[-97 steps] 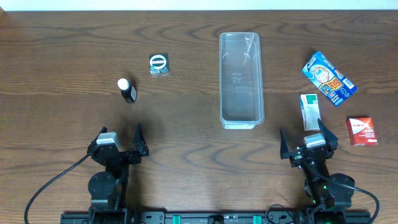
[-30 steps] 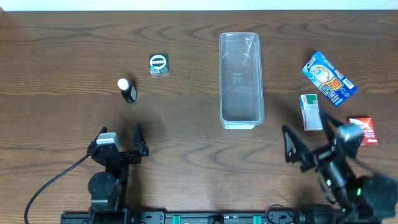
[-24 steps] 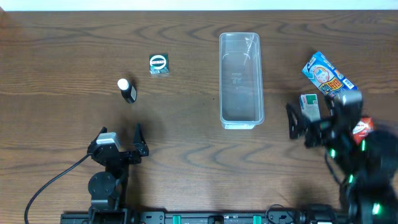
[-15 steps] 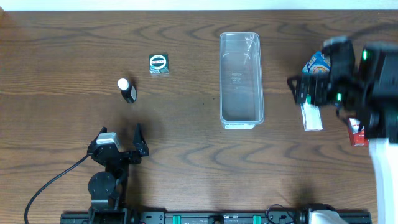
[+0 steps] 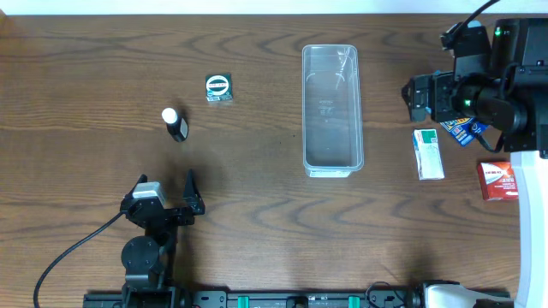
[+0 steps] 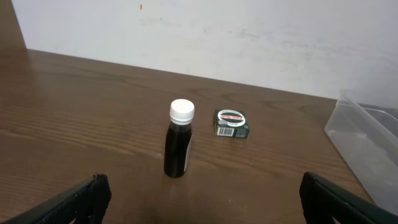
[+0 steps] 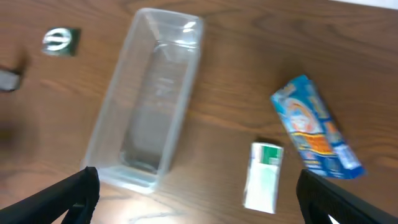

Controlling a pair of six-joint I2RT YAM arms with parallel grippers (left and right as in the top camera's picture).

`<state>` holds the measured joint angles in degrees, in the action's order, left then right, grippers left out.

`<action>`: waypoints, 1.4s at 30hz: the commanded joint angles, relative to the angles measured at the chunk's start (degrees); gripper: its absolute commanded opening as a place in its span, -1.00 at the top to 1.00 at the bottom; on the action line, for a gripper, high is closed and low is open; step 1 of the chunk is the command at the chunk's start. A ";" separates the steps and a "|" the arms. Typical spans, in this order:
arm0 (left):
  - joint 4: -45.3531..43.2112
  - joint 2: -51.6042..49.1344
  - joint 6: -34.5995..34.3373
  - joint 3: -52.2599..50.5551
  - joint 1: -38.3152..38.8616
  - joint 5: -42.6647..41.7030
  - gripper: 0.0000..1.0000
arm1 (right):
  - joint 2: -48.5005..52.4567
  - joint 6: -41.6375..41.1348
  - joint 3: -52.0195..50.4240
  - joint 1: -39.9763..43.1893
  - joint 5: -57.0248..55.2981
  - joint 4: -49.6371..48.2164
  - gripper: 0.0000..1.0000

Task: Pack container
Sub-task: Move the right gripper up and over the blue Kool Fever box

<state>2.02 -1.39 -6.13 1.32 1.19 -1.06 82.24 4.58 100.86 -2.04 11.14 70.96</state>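
Container (image 5: 332,107) lies lengthwise mid-table, empty | my right gripper (image 7: 198,190) hovers at its 3 o'clock, jaws wide, nothing held — poised over blue packet (image 7: 314,127) and green-white box (image 7: 263,176), likely first picks | left gripper (image 5: 164,186) parked at 7 o'clock, likewise spread, empty

A count of six

Six items lie on the table (image 5: 77,60). One is the container (image 5: 332,111), a clear plastic tub. One is a small dark bottle (image 5: 176,126) with a white cap. Three are small boxes: one dark green box (image 5: 219,88) with a round mark on top, one white-and-green box (image 5: 428,154), one red box (image 5: 498,180). One is a blue packet (image 7: 316,129). Only the boxes come in more than one
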 commanded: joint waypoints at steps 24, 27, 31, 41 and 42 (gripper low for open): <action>2.21 0.39 0.35 -1.09 0.17 1.49 -0.96 | 15.47 7.76 1.07 -11.91 -23.58 -7.87 -0.99; 2.21 0.42 0.35 -1.09 0.17 1.49 -0.96 | 17.70 8.81 1.07 -9.73 -21.31 -7.15 -0.99; 2.21 0.42 0.35 -1.09 0.17 1.49 -0.96 | 20.81 5.33 1.07 -6.73 -34.80 -8.00 -0.99; 2.21 0.42 0.33 -1.09 0.17 1.49 -0.96 | 22.10 12.31 1.07 -1.29 -28.15 -9.73 -0.99; 2.21 0.42 0.35 -1.09 0.17 1.49 -0.96 | 22.16 12.41 1.07 -0.55 -27.23 -9.90 -0.99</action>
<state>2.02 -1.39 -6.13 1.32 1.19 -1.06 104.53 14.83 101.32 -4.75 -19.81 61.39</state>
